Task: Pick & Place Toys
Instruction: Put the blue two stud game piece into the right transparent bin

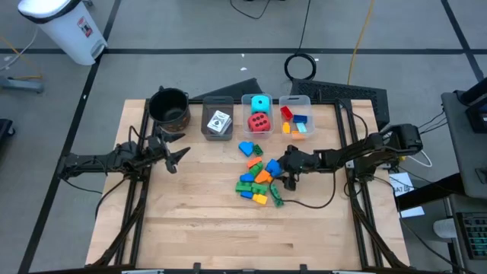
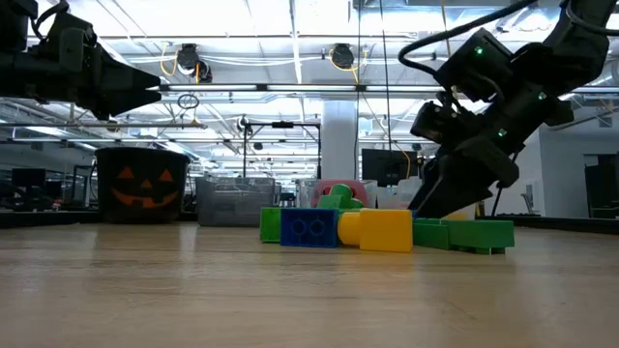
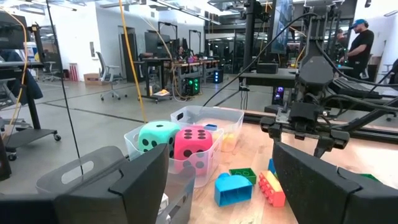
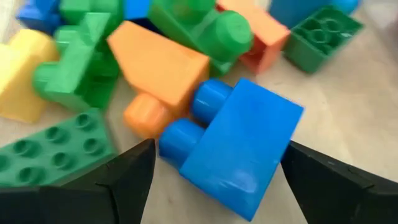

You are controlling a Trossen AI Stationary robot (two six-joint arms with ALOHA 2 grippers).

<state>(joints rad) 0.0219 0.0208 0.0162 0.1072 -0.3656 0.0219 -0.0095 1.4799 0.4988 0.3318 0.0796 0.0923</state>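
A pile of small blue, green, orange and yellow bricks (image 1: 259, 179) lies on the wooden table (image 1: 190, 228), near its middle. My right gripper (image 4: 217, 162) is open, low over the pile's right side (image 1: 286, 169). Its fingers stand on either side of a blue brick (image 4: 239, 146) that lies on the table with its studs toward an orange brick (image 4: 158, 62). My left gripper (image 1: 176, 156) is open and empty, held above the table's left part. The red and cyan dotted cubes (image 3: 177, 143) sit in a clear bin. White cards (image 1: 219, 122) lie in the grey bin. My right gripper's open fingers (image 4: 124, 180) stand at the blue brick's two sides (image 4: 280, 134), slanting down from the table's right. Whether they touch it I cannot tell. The brick lies flat on the table.
Along the far edge stand a black round pot (image 1: 169, 106), a grey bin (image 1: 218, 114), a clear bin (image 1: 259, 114) with the cubes and a clear bin (image 1: 295, 120) with bricks. A blue brick (image 1: 246, 147) lies at the pile's far edge. A black cable (image 1: 312, 204) runs across the table.
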